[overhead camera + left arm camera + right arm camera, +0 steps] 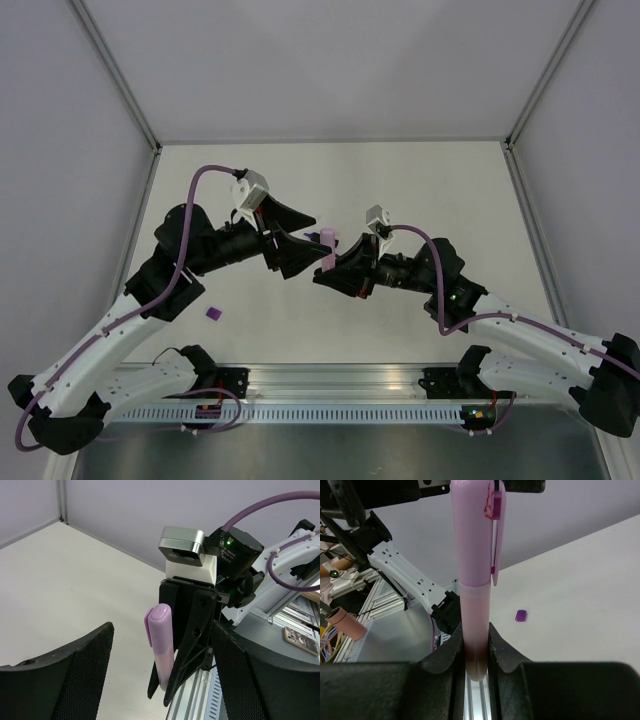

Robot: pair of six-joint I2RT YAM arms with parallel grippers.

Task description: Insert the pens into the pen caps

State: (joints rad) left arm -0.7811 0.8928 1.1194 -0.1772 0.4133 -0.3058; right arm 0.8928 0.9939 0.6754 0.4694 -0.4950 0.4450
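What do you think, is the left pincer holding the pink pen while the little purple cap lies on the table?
Not quite. It is the right pincer that holds the pink pen, not the left one. The right wrist view shows it clamped on the pen's lower end. The left pincer is open. The little purple cap does lie on the table.
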